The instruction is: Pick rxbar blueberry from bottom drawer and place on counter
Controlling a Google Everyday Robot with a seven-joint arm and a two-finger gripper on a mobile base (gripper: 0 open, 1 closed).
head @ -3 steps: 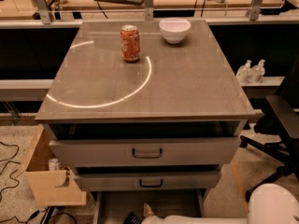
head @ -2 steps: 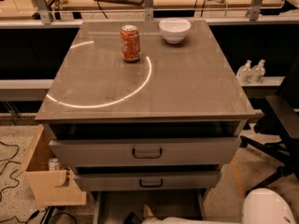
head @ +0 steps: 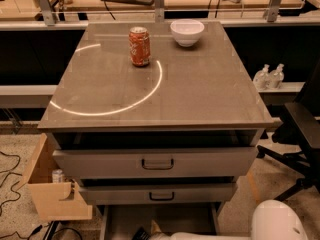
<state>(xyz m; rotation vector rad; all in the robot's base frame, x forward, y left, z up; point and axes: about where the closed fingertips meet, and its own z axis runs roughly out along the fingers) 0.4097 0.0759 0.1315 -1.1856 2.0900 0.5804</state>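
The bottom drawer (head: 170, 218) is pulled open below two shut drawer fronts; only a strip of its flat grey floor shows. My gripper (head: 146, 232) is down inside it at the frame's lower edge, at the end of my white arm (head: 278, 225) that reaches in from the right. A dark shape lies at the gripper; I cannot tell whether it is the rxbar blueberry, which I cannot make out anywhere. The counter (head: 200, 89) is a glossy grey-brown top with a white arc mark.
A red-orange soda can (head: 139, 46) and a white bowl (head: 187, 32) stand at the counter's back. A cardboard box (head: 47, 196) stands left of the cabinet and a black chair (head: 300, 134) right of it. Two bottles (head: 269, 76) sit on a shelf.
My white arm has shifted a little to the left at the bottom right. The gripper stays low in the bottom drawer; nothing on the counter has moved.
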